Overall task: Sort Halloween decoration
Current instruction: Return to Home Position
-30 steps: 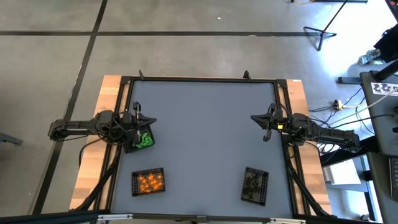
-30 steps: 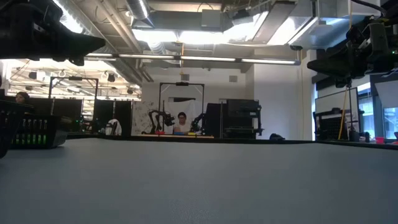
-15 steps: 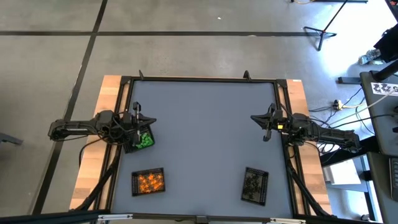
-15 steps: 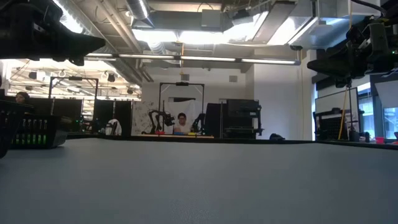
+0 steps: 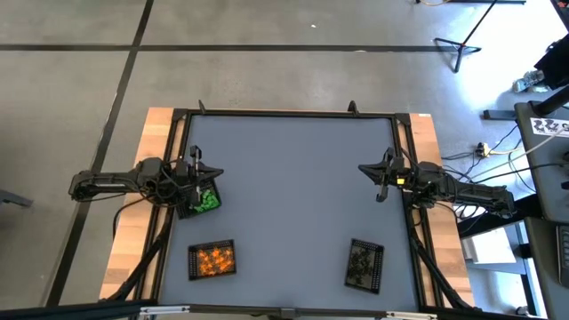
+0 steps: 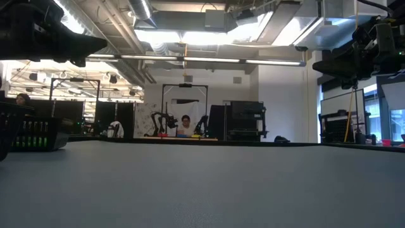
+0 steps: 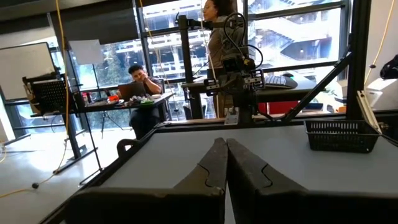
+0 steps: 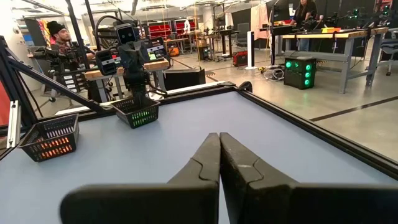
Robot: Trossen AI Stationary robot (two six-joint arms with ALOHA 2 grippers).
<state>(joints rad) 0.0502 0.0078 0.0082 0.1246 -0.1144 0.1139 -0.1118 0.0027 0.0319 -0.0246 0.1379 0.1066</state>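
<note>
The Halloween decoration lies in three black mesh trays on the grey table. Green trinkets (image 5: 208,200) fill the tray at the left edge, seen also in the right wrist view (image 8: 138,113). Orange trinkets (image 5: 212,259) sit in the near-left tray, and dark ones (image 5: 364,265) in the near-right tray. My left gripper (image 5: 220,174) hovers shut at the left edge, just above and beyond the green tray, pointing level across the table. My right gripper (image 5: 361,168) hovers shut at the right edge, pointing level toward the left. Nothing is between the fingers of either (image 7: 225,144) (image 8: 219,138).
A black frame (image 5: 284,113) runs around the table top. The middle of the grey table (image 5: 289,187) is bare between the two arms. Beyond the table are desks, stands and people in the room (image 6: 185,123).
</note>
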